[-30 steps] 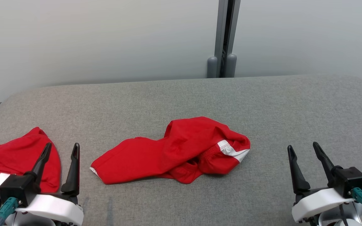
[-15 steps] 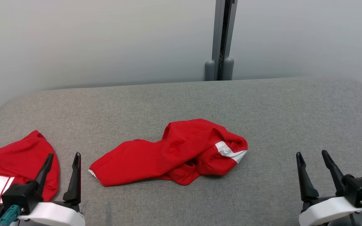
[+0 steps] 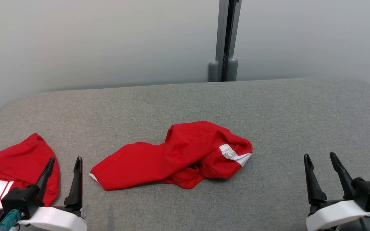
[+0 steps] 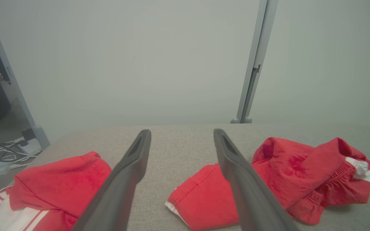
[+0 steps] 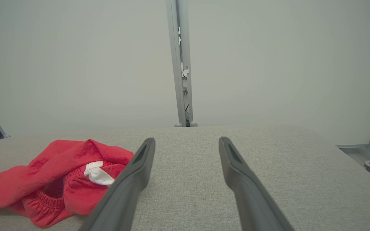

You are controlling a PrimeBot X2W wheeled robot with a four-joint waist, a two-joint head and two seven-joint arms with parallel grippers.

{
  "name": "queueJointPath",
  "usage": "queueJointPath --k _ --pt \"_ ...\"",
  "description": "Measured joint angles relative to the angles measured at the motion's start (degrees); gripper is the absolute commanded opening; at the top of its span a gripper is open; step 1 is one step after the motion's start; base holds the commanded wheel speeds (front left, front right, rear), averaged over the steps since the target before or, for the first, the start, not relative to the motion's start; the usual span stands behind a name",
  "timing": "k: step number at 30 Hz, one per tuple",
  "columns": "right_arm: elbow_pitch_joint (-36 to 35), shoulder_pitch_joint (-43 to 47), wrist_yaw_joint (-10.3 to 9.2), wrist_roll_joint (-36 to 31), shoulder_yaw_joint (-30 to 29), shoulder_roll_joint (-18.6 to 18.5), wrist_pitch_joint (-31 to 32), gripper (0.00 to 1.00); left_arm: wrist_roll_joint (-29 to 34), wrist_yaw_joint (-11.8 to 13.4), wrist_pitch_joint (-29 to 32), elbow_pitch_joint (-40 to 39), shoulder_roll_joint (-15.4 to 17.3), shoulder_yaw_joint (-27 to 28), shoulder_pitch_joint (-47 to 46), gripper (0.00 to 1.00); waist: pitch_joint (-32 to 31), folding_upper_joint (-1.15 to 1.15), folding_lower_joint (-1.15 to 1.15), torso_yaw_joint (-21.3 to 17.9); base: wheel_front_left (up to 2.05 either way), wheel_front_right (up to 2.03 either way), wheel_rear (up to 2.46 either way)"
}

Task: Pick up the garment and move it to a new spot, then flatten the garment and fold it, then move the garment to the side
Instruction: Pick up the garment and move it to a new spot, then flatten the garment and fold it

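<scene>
At the near edge of a grey fabric-covered bench (image 3: 268, 122), the robot's left jaws stand wide apart and empty, their two long dark fingers (image 3: 75, 179) pointing out over the cloth. The right jaws, at the other near corner, are spread just as wide with nothing between them.

Just to the left of the left jaws lies a second red-and-white garment (image 3: 14, 157). In the head view it is partly hidden behind the outer finger.

The crumpled red garment (image 3: 175, 155), with white trim and a gathered elastic waistband, lies on the bench ahead and to the right of the left jaws. It is well to the left of the right jaws and neither pair touches it. Its flatter end, edged with a white hem, points toward the left jaws. Its bunched end, where the waistband opening shows, faces the right jaws.

Beyond the bench's far edge, a grey metal post (image 3: 225, 38) rises between pale wall panels (image 3: 92, 41).
</scene>
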Motion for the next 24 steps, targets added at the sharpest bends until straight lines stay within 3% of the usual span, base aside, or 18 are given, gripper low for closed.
queueJointPath --k 18,24 --pt "0.3 -0.6 0.01 0.4 -0.1 0.0 -0.3 1.00 0.2 0.9 1.3 -1.0 0.7 -0.9 -1.8 1.00 0.6 0.00 0.00 0.0 0.00 0.00 0.00" --pt "-0.3 -2.5 0.01 0.4 1.0 0.0 -0.3 1.00 -0.6 -3.0 4.5 3.5 0.8 -3.5 -9.5 1.00 3.0 0.00 0.00 -0.4 0.00 0.00 0.00"
